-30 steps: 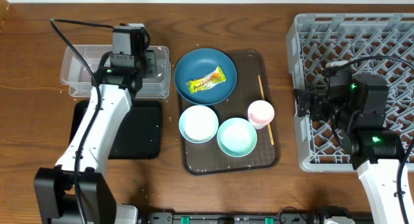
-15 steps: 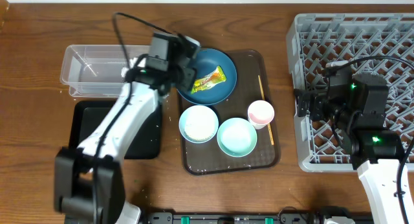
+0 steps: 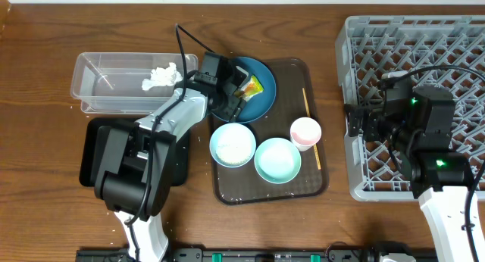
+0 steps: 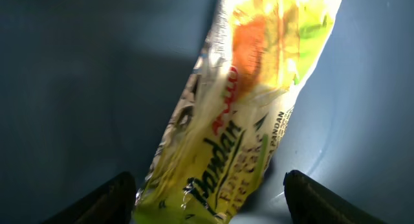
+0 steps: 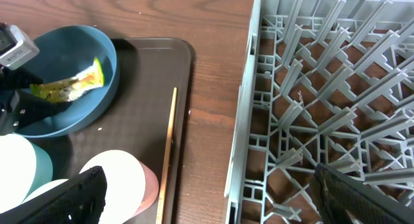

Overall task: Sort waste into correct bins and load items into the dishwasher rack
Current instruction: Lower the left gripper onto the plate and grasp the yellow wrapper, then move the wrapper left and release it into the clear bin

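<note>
left end effector [image 4: 210, 188] wide astride wrapper [image 4: 249, 94] | Pandan lettering legible only in wrist view | right end effector [image 5: 210, 185] wide

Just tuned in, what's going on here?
The left pincer is down over the blue plate, open, its fingers either side of the snack wrapper. The tissue lies in the clear tub. The right pincer hangs open, empty, over the rack. The white bowl, mint bowl, pink cup and chopstick sit on the brown tray.

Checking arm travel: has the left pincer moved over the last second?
Yes: the left pincer went right, from the clear tub to the dark blue plate.
</note>
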Robot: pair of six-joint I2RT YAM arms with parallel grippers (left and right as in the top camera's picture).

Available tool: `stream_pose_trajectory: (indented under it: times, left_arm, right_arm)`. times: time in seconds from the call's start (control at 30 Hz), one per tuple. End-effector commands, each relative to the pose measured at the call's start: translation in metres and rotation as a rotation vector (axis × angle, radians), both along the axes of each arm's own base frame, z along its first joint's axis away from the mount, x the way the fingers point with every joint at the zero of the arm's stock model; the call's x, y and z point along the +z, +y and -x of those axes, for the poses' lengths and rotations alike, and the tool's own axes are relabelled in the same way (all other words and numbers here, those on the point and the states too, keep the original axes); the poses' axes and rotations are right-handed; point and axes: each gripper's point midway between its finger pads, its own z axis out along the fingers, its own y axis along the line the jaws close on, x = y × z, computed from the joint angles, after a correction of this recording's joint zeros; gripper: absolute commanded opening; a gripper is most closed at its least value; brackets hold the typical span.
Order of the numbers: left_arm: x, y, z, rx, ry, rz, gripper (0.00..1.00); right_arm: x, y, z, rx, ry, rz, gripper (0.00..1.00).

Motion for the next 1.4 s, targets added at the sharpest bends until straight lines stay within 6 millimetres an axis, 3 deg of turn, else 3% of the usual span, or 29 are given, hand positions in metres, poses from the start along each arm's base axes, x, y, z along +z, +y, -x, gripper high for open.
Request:
stream_pose_trajectory:
  times: [0.0, 0.13, 0.27, 0.37, 0.53, 0.8, 0.97, 1.07, 1.37]
  left_arm:
    - [-0.012, 0.000, 0.003, -0.014, 0.026, -0.009, 0.74]
    - [-0.015, 0.000, 0.003, -0.013, 0.033, -0.011, 0.53]
    - [-0.014, 0.000, 0.003, -0.014, 0.031, -0.011, 0.24]
    - [-0.014, 0.000, 0.003, -0.009, 0.031, -0.009, 0.11]
    - [0.006, -0.002, -0.002, 0.014, -0.006, 0.015, 0.08]
    - [0.093, 0.000, -0.008, 0.061, -0.171, 0.082, 0.08]
    - [0.138, 0.044, -0.013, 0.199, -0.299, -0.034, 0.07]
    - [0.153, 0.070, -0.013, 0.268, -0.332, -0.067, 0.07]
    - [0.145, 0.159, -0.020, 0.596, -0.271, -0.026, 0.10]
  right_arm:
    - [0.006, 0.002, -0.002, 0.005, -0.012, -0.010, 0.99]
    - [0.005, 0.002, -0.003, 0.004, -0.006, -0.010, 0.99]
    - [0.003, 0.002, -0.003, 0.005, 0.000, -0.010, 0.99]
    - [0.003, 0.002, -0.003, 0.005, 0.000, -0.010, 0.99]
    - [0.003, 0.002, -0.003, 0.004, 0.000, -0.010, 0.99]
    - [0.003, 0.002, -0.003, 0.004, 0.000, -0.010, 0.99]
    - [0.003, 0.002, -0.003, 0.004, 0.000, -0.010, 0.99]
    - [0.003, 0.002, -0.003, 0.004, 0.000, -0.010, 0.99]
    - [0.003, 0.002, -0.003, 0.004, 0.000, -0.010, 0.99]
